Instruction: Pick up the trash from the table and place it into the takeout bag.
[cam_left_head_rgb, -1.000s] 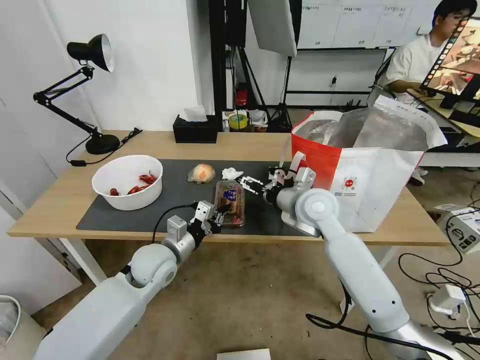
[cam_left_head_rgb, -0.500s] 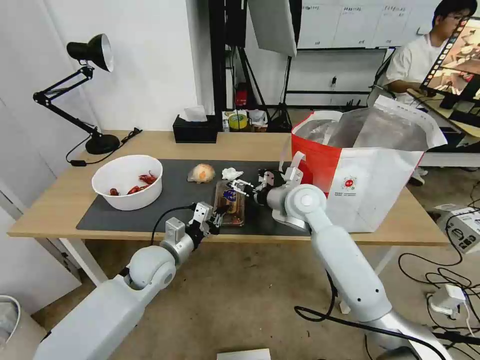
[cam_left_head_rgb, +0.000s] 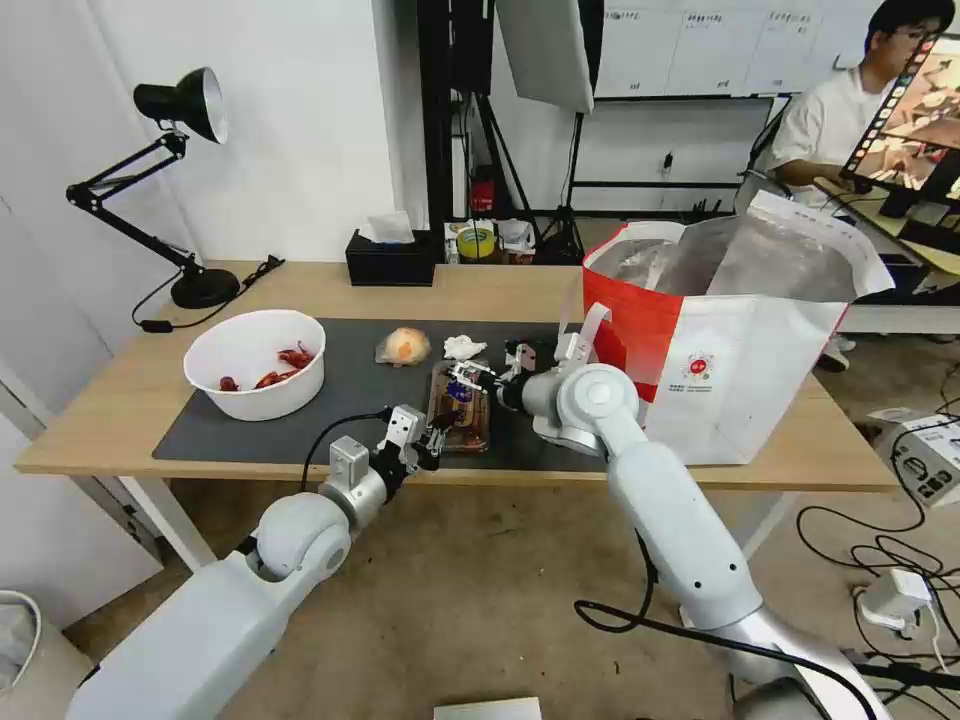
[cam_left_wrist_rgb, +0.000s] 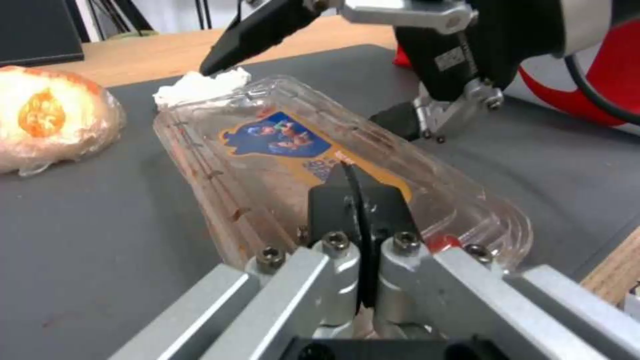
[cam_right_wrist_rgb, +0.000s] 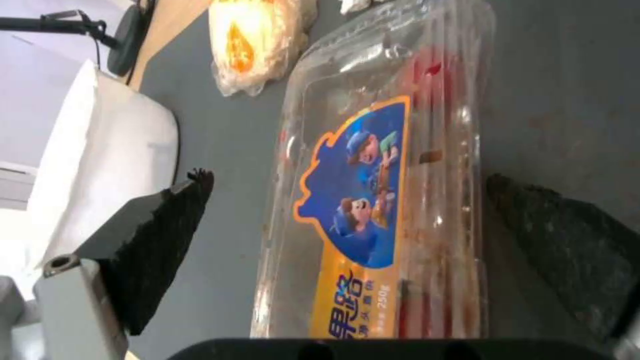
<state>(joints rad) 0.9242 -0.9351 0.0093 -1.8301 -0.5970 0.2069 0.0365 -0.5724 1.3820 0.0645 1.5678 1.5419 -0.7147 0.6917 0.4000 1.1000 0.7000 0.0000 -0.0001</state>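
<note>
On the table lay the mat, and on the mat the bowl sat to the left. To its right lay the plastic wad, then the tissue just beside it. In front of those two lay the tray (near the front edge). The takeout bag stood at the right end. Behind, at the back edge, sat the tissue box; the lamp stood back left.

Clear tray label, Chinese characters, seemingly "250g"
</note>
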